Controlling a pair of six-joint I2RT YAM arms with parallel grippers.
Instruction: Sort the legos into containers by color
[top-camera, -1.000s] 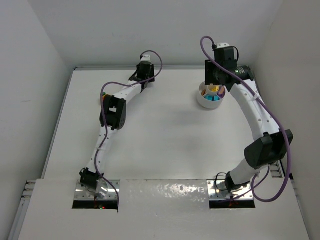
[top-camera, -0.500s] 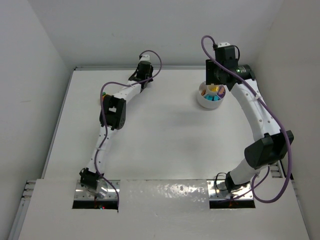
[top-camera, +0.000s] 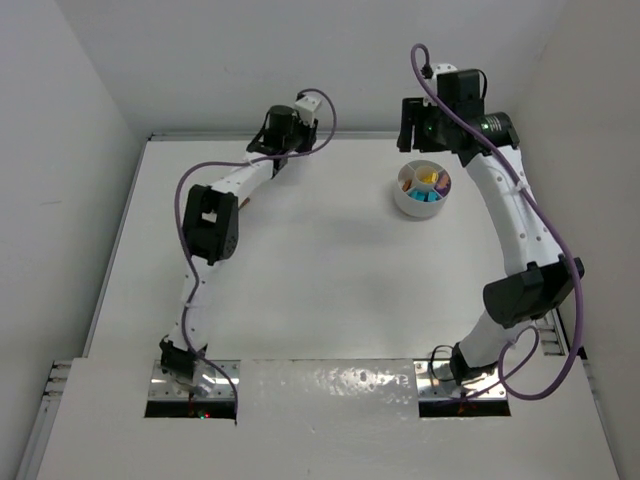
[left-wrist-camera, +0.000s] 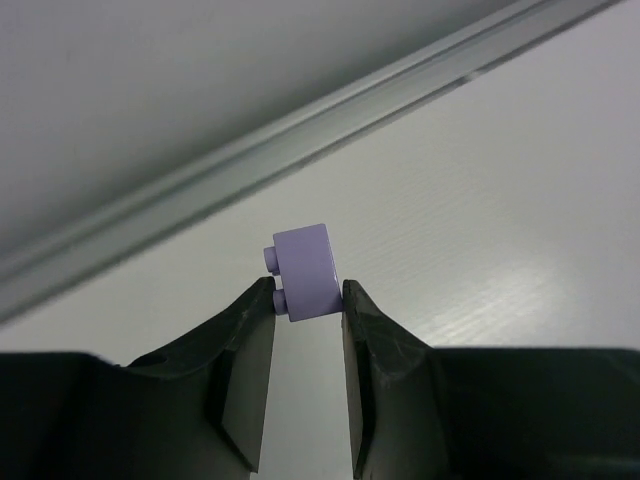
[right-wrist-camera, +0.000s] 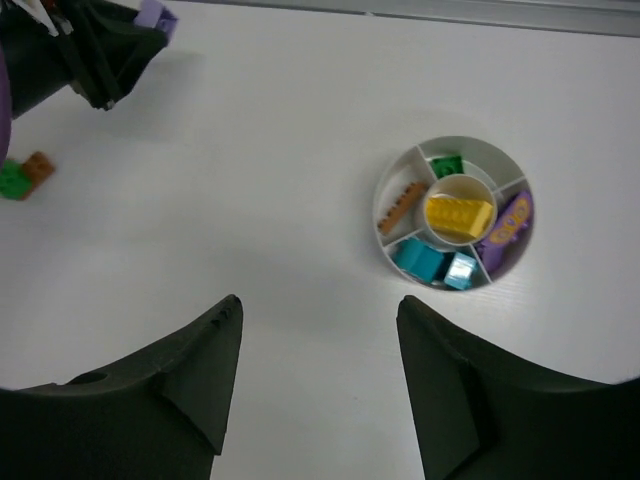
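At the far left of the right wrist view, a green brick (right-wrist-camera: 12, 181) and a brown brick (right-wrist-camera: 39, 166) are lying against each other on the white counter (top-camera: 320, 270), outside any compartment. To their right, toward the back edge of the counter, the left claw (left-wrist-camera: 308, 296) is clamping a lavender brick (left-wrist-camera: 303, 271) between its two fingertips, the studs pointing left in its own camera. The brick is sitting at the very tips, and it is clear of the surface. Further right, the white dish (top-camera: 409, 206) is standing on the counter, well apart from the left claw. Its compartments are holding sorted pieces: a long brown piece (right-wrist-camera: 400, 208) in the left wedge, a green piece (right-wrist-camera: 445, 165) in the top wedge, a yellow brick (right-wrist-camera: 458, 214) in the centre cup and purple pieces (right-wrist-camera: 507, 222) in the right wedge. A teal brick (right-wrist-camera: 418, 257) and a paler teal brick (right-wrist-camera: 460, 270) are lying along the lower rim; whether they share a wedge cannot be told. The right claw (right-wrist-camera: 320, 305) is hanging above the counter, looking down on the dish, its jaws standing apart with nothing between them.
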